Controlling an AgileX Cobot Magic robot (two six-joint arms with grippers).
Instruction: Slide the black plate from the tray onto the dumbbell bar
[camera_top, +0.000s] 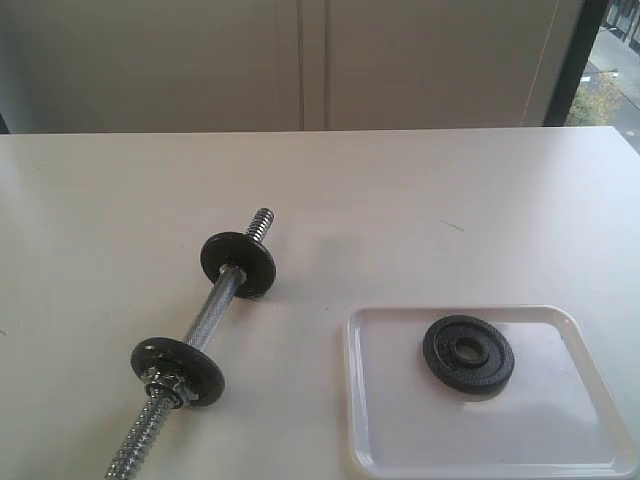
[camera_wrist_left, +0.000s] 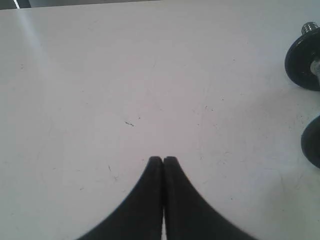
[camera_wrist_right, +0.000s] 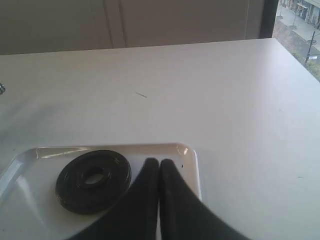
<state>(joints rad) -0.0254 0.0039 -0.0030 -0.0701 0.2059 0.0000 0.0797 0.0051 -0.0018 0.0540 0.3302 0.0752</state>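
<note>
The black plate (camera_top: 468, 354) lies flat in the white tray (camera_top: 400, 420) at the front right of the table; it also shows in the right wrist view as the black plate (camera_wrist_right: 93, 180) in the tray (camera_wrist_right: 192, 165). The chrome dumbbell bar (camera_top: 212, 312) lies diagonally at the front left, carrying two black discs (camera_top: 238, 262) (camera_top: 178, 371) with a collar nut beside the nearer one. My right gripper (camera_wrist_right: 159, 161) is shut and empty above the tray, beside the plate. My left gripper (camera_wrist_left: 163, 159) is shut and empty over bare table, with the discs (camera_wrist_left: 303, 61) off to one side.
The white table (camera_top: 400, 200) runs back to a pale wall. A window strip (camera_top: 610, 60) is at the far right. The tray's near rim sits close to the table's front edge.
</note>
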